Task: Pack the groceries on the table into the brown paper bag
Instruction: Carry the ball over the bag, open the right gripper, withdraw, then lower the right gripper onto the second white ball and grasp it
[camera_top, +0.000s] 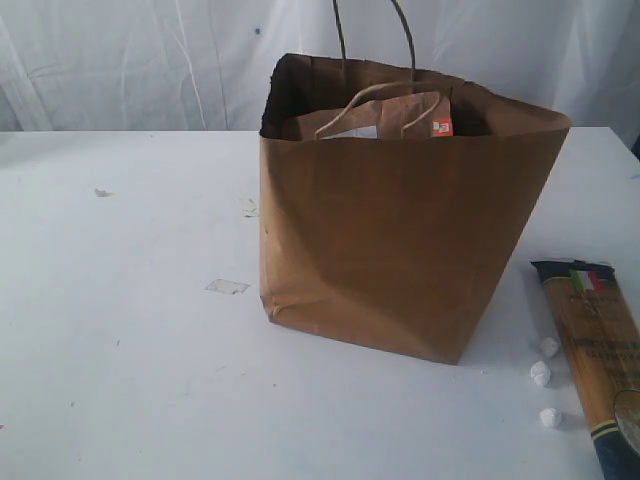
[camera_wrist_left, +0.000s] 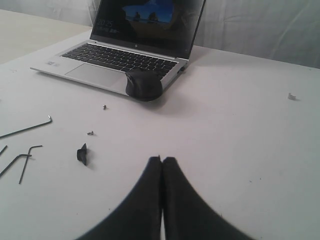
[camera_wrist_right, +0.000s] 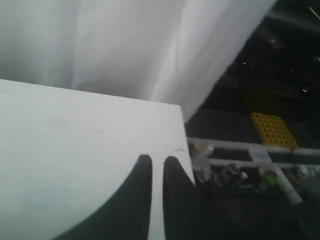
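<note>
Bag: tall brown kraft paper bag (camera_top: 400, 250), stiff and matte, creased near its base, standing upright mid-table with its mouth open.
Handles: two twisted paper-cord loops (camera_top: 405, 30); one stands up at the rear rim, the other droops inside the front rim.
Pouch: small brown labelled pouch (camera_top: 400, 112) with a white label and an orange patch; it is inside the bag and only its top edge shows.
Spaghetti: long spaghetti packet (camera_top: 600, 350), glossy film with dark ends and an Italian flag mark, lying flat on the table to the right of the bag and apart from it.
Table: large flat white tabletop (camera_top: 130, 330), smooth, with a few small scuffs.
Scraps: three small white crumpled lumps (camera_top: 541, 373) just beside the spaghetti packet.
Left gripper: black tapered left gripper (camera_wrist_left: 162, 160), fingertips pressed together and holding nothing, above bare white surface.
Left wrist surroundings: open silver laptop (camera_wrist_left: 135, 50), rounded black mouse (camera_wrist_left: 144, 85) resting on its front edge, thin bent metal hex keys (camera_wrist_left: 25, 129) well apart.
Right gripper: black right gripper (camera_wrist_right: 158, 159), fingers drawn almost together with a thin slit between, nothing in it, near the table's corner.
</note>
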